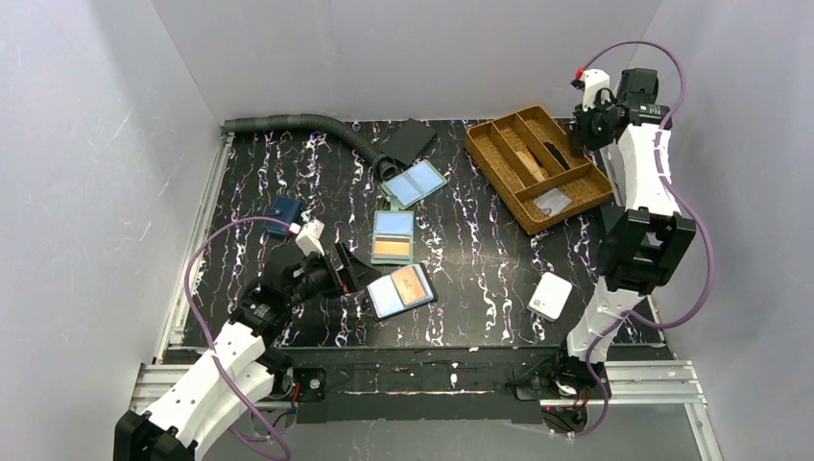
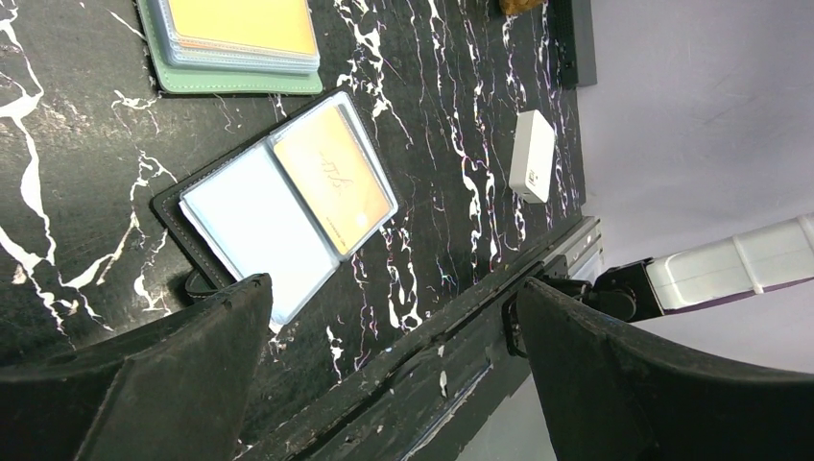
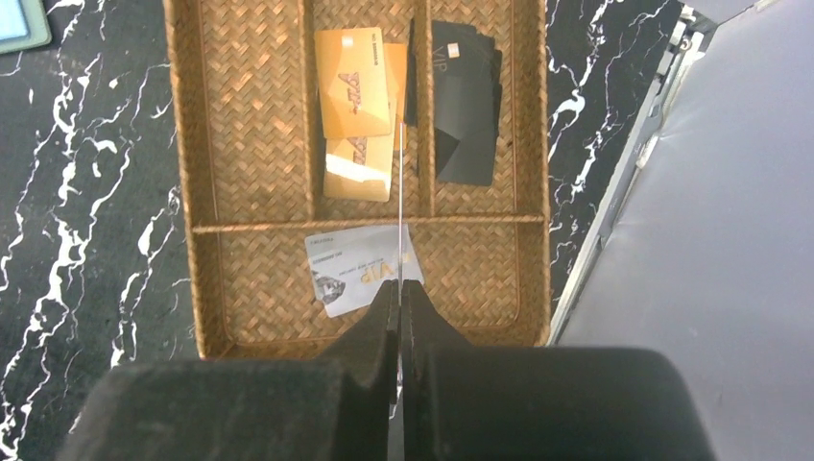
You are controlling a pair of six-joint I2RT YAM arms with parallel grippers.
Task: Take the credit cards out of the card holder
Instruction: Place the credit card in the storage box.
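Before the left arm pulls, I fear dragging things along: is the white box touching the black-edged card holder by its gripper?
Apart. The top view shows bare marbled table between the white box and the black-edged card holder.

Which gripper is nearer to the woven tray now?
Right. The right gripper, shut on a thin card, hangs directly over the woven tray; the left gripper is open far away, near a black card holder.
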